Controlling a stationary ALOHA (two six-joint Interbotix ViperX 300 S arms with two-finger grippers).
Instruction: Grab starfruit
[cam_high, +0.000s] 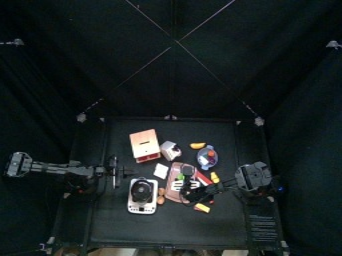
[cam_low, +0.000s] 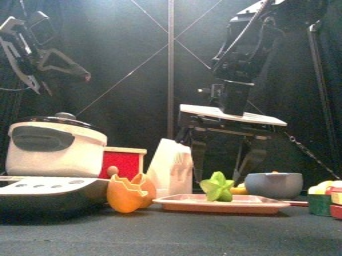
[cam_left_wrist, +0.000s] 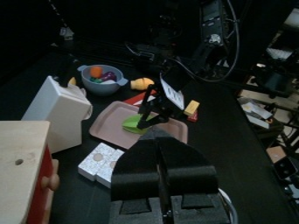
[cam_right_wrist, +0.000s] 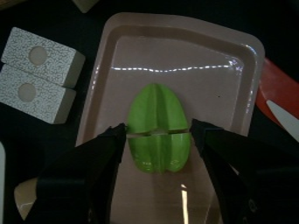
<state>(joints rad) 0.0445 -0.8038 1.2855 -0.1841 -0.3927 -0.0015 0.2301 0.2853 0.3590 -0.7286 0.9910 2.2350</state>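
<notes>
The starfruit (cam_right_wrist: 160, 140) is a green ribbed fruit lying on a pink tray (cam_right_wrist: 176, 52). My right gripper (cam_right_wrist: 159, 131) hangs tilted over it, open, with one jaw on either side of the fruit and small gaps showing. In the front view the starfruit (cam_low: 217, 186) sits on the tray (cam_low: 181, 205) below the right gripper (cam_low: 222, 160). From above, the starfruit (cam_high: 185, 178) is near the table's middle with the right gripper (cam_high: 195, 183) over it. My left gripper (cam_left_wrist: 163, 171) moves, shut, above the table's left, holding nothing, and looks across at the starfruit (cam_left_wrist: 136, 122).
A white pot on a toy stove stands front left, with a red box (cam_low: 126, 160) and a white carton (cam_low: 167, 165) beside it. A cracked eggshell lies by the tray. A blue bowl (cam_low: 273, 183) sits to the right. White blocks (cam_right_wrist: 41, 74) lie next to the tray.
</notes>
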